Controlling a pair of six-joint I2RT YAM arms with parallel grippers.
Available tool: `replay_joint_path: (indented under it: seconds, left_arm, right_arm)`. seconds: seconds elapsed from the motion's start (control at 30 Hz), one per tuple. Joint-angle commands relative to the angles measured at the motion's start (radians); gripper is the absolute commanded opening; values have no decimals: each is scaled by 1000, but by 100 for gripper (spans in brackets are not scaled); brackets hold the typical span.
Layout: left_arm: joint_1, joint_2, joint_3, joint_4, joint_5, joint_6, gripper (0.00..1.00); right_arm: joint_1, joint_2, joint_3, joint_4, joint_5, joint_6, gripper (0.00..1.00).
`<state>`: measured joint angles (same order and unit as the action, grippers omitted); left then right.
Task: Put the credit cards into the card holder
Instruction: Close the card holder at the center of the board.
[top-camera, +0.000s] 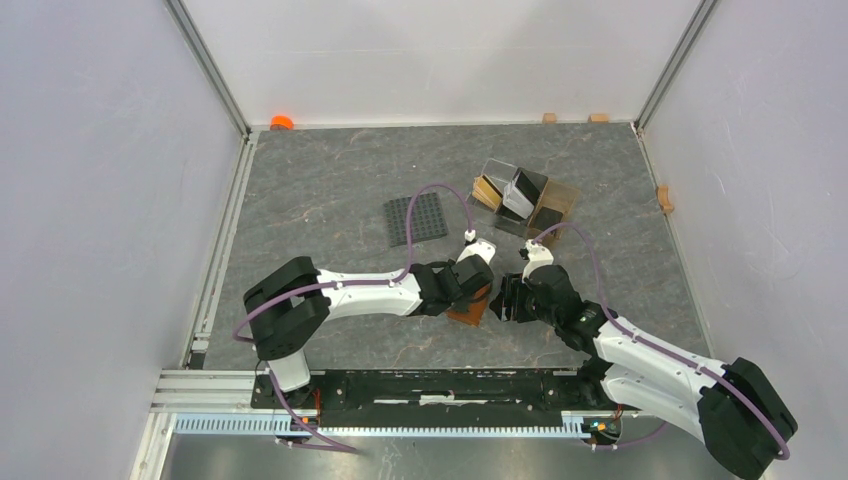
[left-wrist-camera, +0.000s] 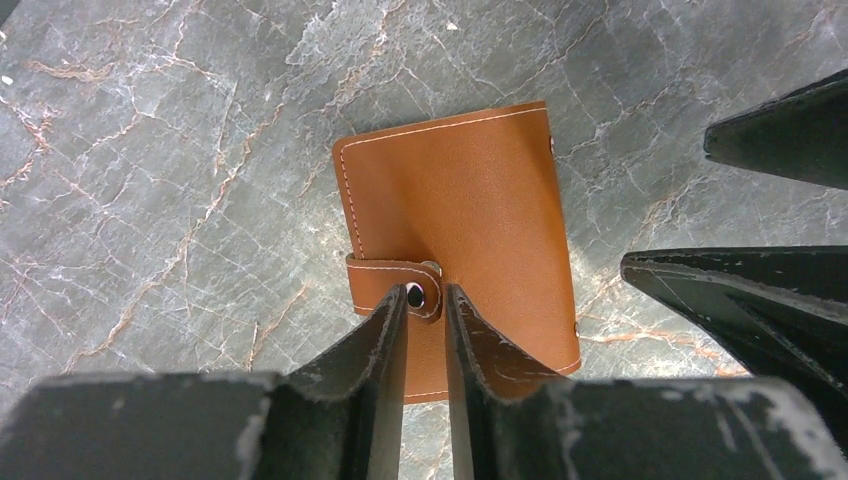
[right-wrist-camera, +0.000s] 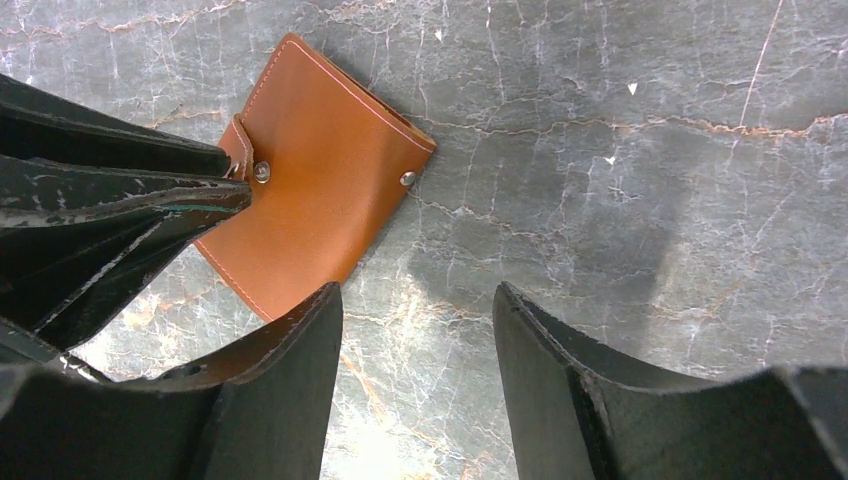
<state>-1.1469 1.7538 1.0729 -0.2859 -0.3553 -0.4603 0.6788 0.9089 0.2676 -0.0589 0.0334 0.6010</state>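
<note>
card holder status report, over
Left gripper jaws narrow at snap strap of card holder, grip unclear. Right gripper jaws open, empty, beside it. Holder folded, flat on table. Nothing in the way.

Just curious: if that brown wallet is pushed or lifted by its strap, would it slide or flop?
The card holder lies flat on the smooth table, so a push would probably slide it. It looks like thin leather: likely light and bendy. Lifted by the strap, it might dangle.
</note>
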Motion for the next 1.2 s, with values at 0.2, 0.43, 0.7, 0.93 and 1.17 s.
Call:
replay_joint_path:
  seconds: [0.2,0.43,0.7,0.93,1.17]
  left_arm:
    - [-2,-38,2,2,4,-40,27]
    - [-1,-28,9,-13,-3,-44,17]
    - [-1,-58,7,-16,1,-56,6]
    - [2,-61,5,-5,7,-65,2]
    - [1,-26,13,-17,19,-14,28]
  right_arm:
    - [2,3,0,46,-9,1,62]
    - [2,-2,-3,46,-12,3,61]
    - [2,-7,-3,45,-12,3,61]
    - [2,-5,-2,47,-15,1,61]
    - [2,6,-7,51,-15,1,61]
